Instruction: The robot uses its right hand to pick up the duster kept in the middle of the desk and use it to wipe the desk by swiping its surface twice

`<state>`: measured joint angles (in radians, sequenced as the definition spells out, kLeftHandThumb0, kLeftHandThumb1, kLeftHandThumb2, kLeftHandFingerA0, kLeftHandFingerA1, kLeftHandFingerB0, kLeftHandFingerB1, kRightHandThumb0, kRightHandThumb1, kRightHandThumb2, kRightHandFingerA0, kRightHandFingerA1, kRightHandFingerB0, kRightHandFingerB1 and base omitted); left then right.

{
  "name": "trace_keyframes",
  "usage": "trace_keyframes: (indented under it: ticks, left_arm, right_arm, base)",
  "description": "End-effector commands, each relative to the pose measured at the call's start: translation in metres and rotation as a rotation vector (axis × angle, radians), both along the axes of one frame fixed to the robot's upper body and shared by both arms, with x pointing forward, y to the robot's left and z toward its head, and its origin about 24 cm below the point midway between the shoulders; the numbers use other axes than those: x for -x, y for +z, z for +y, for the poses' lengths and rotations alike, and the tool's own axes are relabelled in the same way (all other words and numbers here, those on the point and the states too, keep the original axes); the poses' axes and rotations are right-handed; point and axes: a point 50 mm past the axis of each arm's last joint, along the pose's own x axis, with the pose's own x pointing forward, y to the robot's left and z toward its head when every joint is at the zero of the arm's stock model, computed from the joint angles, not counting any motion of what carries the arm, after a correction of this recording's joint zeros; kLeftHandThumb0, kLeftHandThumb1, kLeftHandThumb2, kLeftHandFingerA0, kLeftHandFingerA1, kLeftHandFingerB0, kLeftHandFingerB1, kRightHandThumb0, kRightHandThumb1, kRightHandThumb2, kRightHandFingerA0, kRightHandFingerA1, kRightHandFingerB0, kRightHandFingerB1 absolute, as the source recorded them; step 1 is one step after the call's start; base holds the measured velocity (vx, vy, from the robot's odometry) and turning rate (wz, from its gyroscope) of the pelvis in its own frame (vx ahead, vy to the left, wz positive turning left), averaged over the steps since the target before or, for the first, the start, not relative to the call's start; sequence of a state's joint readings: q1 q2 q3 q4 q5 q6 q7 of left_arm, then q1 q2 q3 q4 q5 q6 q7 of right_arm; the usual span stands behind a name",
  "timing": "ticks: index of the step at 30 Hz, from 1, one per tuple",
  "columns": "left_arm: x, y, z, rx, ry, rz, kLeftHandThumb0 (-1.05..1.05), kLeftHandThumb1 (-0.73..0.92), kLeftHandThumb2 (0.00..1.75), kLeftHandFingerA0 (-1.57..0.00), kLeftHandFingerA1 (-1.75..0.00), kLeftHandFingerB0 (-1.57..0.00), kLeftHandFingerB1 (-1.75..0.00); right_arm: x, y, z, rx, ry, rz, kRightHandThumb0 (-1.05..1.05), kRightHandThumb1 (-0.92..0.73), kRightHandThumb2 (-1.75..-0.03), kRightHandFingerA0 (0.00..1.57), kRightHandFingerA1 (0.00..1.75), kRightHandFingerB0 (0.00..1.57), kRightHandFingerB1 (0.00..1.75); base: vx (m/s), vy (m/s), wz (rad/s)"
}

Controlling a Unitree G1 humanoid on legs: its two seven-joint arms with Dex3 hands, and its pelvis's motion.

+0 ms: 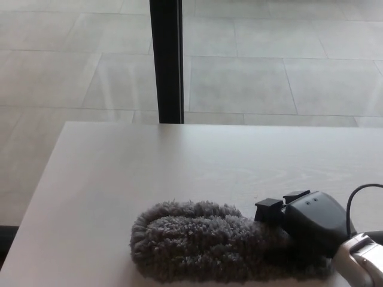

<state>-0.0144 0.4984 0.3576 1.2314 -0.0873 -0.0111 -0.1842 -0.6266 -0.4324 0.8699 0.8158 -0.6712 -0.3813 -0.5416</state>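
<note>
My right hand (302,224) is closed around the right end of the duster (200,242), and its black fingers (269,210) press into the grey fluffy material. The duster lies flat on the tabletop (149,161), near the front edge, with its rounded free end pointing to my left. It touches the pale wooden surface along its whole length. My silver wrist (366,262) enters from the lower right corner, and a thin black cable (353,200) curves above it. My left hand does not show in the head view. Behind the tabletop stands a dark vertical post (166,60), and past it I see a floor (269,66) of large grey tiles
</note>
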Motion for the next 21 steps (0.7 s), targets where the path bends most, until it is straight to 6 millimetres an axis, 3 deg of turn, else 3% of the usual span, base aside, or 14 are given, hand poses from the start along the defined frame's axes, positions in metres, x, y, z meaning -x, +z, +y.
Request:
trace_keyframes:
  ticks: [1, 2, 3, 4, 5, 8, 9, 12, 13, 14, 15, 17, 19, 21]
  left_arm:
    - [0.001, 0.008, 0.009, -0.045, -0.056, 0.027, -0.73, -0.17, 1.49, -0.92, -1.21, -0.87, -1.2]
    - [0.0, 0.008, 0.009, -0.023, -0.019, 0.0, -0.63, -0.16, 1.49, -0.85, -1.21, -0.94, -1.25]
    - [0.0, 0.007, 0.008, -0.029, -0.024, 0.005, -0.61, -0.22, 1.56, -0.94, -1.21, -0.88, -1.21]
    - [0.0, 0.007, 0.008, -0.036, -0.034, 0.013, -0.6, -0.21, 1.56, -0.97, -1.19, -0.87, -1.18]
    - [-0.001, 0.008, 0.008, -0.044, -0.059, 0.026, -0.7, -0.17, 1.53, -0.92, -1.22, -0.84, -1.19]
    - [-0.001, 0.008, 0.008, -0.043, -0.065, 0.025, -0.66, -0.19, 1.55, -0.91, -1.21, -0.8, -1.19]
    - [-0.001, 0.008, 0.008, -0.042, -0.05, 0.019, -0.72, -0.16, 1.48, -0.95, -1.21, -0.8, -1.18]
    - [-0.002, 0.007, 0.007, -0.044, -0.053, 0.018, -0.72, -0.17, 1.5, -0.94, -1.24, -0.8, -1.21]
    - [0.0, 0.007, 0.007, -0.053, -0.092, 0.042, -0.79, -0.02, 1.36, -0.9, -1.19, -0.85, -1.18]
    - [0.0, 0.007, 0.007, -0.056, -0.099, 0.048, -0.78, -0.1, 1.47, -0.94, -1.2, -0.8, -1.17]
    - [0.001, 0.006, 0.007, -0.052, -0.098, 0.044, -0.82, -0.04, 1.36, -0.9, -1.2, -0.84, -1.2]
    - [-0.002, 0.007, 0.007, -0.031, -0.072, 0.024, -0.77, -0.05, 1.4, -0.89, -1.22, -0.83, -1.2]
    - [-0.004, 0.008, 0.006, -0.012, -0.054, -0.014, -0.67, -0.16, 1.53, -0.84, -1.26, -0.74, -1.2]
    - [-0.003, 0.008, 0.007, -0.022, -0.063, -0.008, -0.76, -0.13, 1.44, -0.87, -1.23, -0.79, -1.18]
  right_arm:
    - [0.044, -0.042, -0.019, 0.242, 0.299, -0.185, -0.37, -0.58, -0.91, 0.92, 1.75, 0.72, 1.25]
    - [0.042, -0.042, -0.019, 0.256, 0.301, -0.177, -0.38, -0.59, -0.88, 0.94, 1.75, 0.75, 1.18]
    - [0.042, -0.042, -0.02, 0.264, 0.297, -0.178, -0.38, -0.58, -0.91, 0.99, 1.75, 0.74, 1.26]
    - [0.041, -0.042, -0.021, 0.271, 0.287, -0.172, -0.32, -0.53, -0.94, 1.22, 1.68, 0.81, 1.25]
    - [0.037, -0.041, -0.021, 0.288, 0.241, -0.162, -0.38, -0.6, -0.81, 1.01, 1.75, 0.76, 1.34]
    - [0.03, -0.042, -0.022, 0.331, 0.149, -0.152, -0.4, -0.64, -0.77, 0.99, 1.75, 0.74, 1.24]
    - [0.023, -0.041, -0.021, 0.359, 0.068, -0.109, -0.37, -0.58, -0.79, 0.94, 1.75, 0.78, 1.32]
    - [0.012, -0.04, -0.022, 0.398, -0.037, -0.03, -0.33, -0.55, -0.84, 0.95, 1.75, 0.8, 1.28]
    - [0.004, -0.037, -0.026, 0.442, -0.1, -0.011, -0.31, -0.45, -0.84, 0.96, 1.75, 0.81, 1.53]
    - [0.003, -0.035, -0.029, 0.443, -0.121, -0.011, -0.29, -0.43, -0.83, 0.97, 1.75, 0.81, 1.57]
    - [0.001, -0.035, -0.031, 0.452, -0.137, -0.014, -0.31, -0.44, -0.82, 0.98, 1.75, 0.81, 1.63]
    - [-0.003, -0.032, -0.036, 0.475, -0.175, -0.025, -0.32, -0.44, -0.81, 0.99, 1.75, 0.83, 1.62]
    - [-0.008, -0.028, -0.045, 0.507, -0.224, -0.031, -0.35, -0.5, -0.76, 0.98, 1.75, 0.86, 1.42]
    - [-0.009, -0.027, -0.054, 0.547, -0.274, -0.032, -0.37, -0.55, -0.73, 0.97, 1.75, 0.86, 1.35]
  base:
    - [0.0, 0.0, 0.0]
    - [0.0, 0.0, 0.0]
    - [0.0, 0.0, 0.0]
    - [0.0, 0.0, 0.0]
    - [0.0, 0.0, 0.0]
    - [0.0, 0.0, 0.0]
    - [0.0, 0.0, 0.0]
    - [0.0, 0.0, 0.0]
    - [0.0, 0.0, 0.0]
    - [0.0, 0.0, 0.0]
    - [0.0, 0.0, 0.0]
    - [0.0, 0.0, 0.0]
    - [0.0, 0.0, 0.0]
    - [0.0, 0.0, 0.0]
